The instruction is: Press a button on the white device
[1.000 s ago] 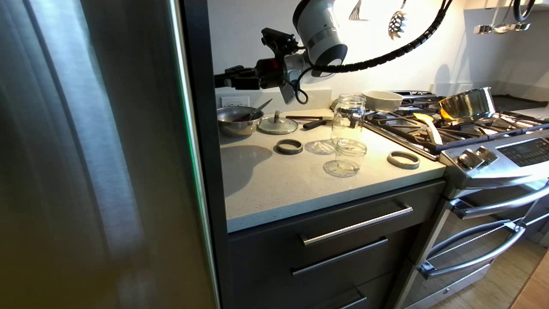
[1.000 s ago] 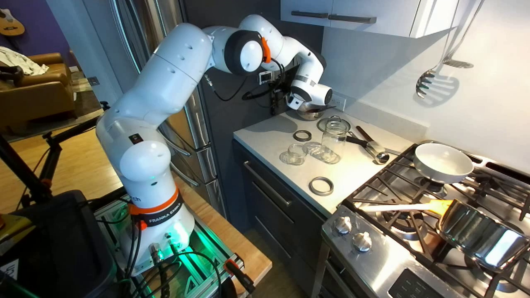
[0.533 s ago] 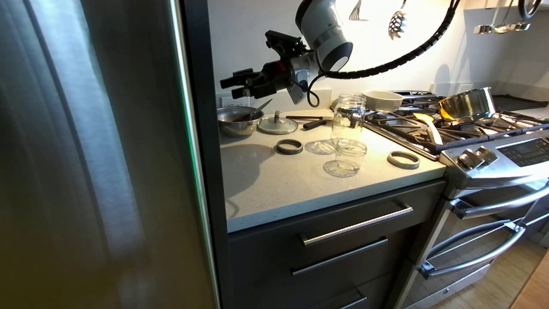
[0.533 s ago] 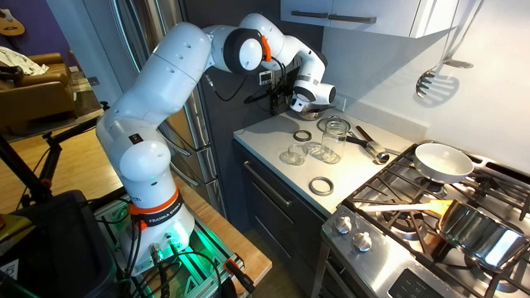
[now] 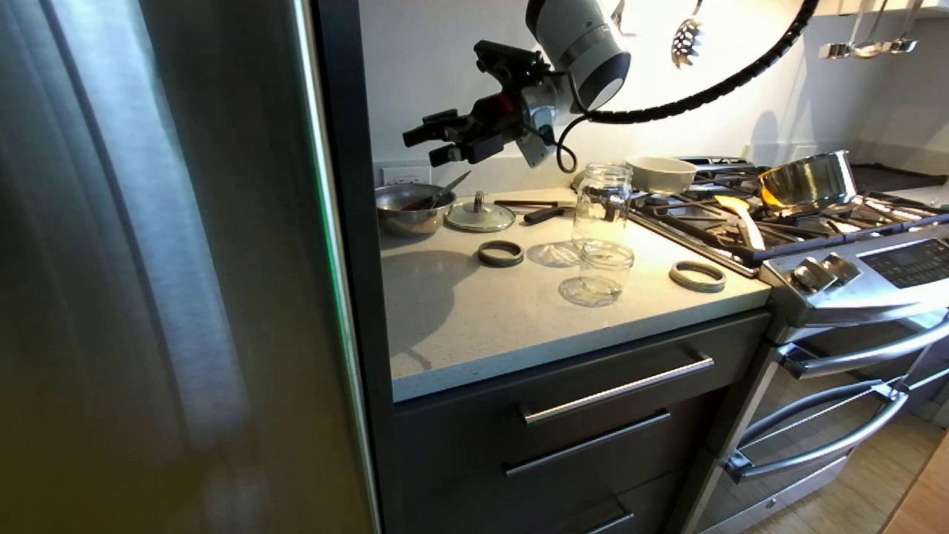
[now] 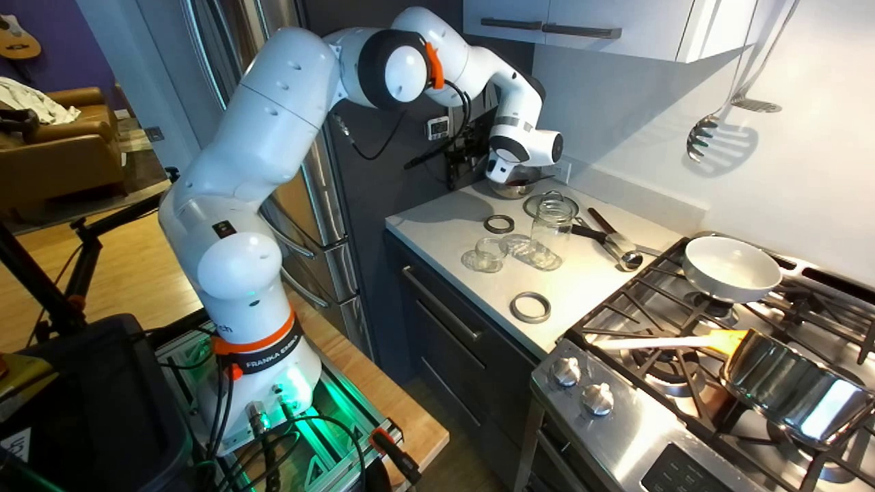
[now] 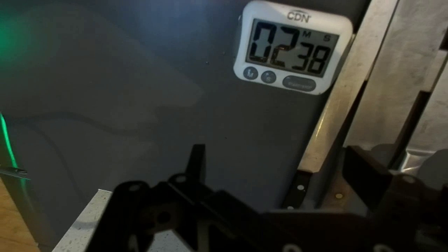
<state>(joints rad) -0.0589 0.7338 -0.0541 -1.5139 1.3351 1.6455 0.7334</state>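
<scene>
"Dark panel (image 7: 115,87) spreads left of the white timer (image 7: 294,45) in the wrist view, a corner of the surface (image 7: 96,206) well below. Where's the gripper (image 7: 274,148)?"

"Beneath the timer and apart from it, fingers (image 7: 198,162) spread wide, holding nothing."

"So which way?"

"Up and forward, I'd judge. The timer sits on the panel, long axis crosswise, dipping slightly rightward. Its button row (image 7: 268,77) runs along the lower edge, nearest the gripper."

"And right of it?"

"A knife (image 7: 339,101), just beside the timer. Spread fingers could catch it; bringing them together first seems wise."

"How's the arm (image 6: 290,82) posed?"

"Arched high in an exterior view, wrist bent, so the gripper points sideways toward the timer's panel."
</scene>
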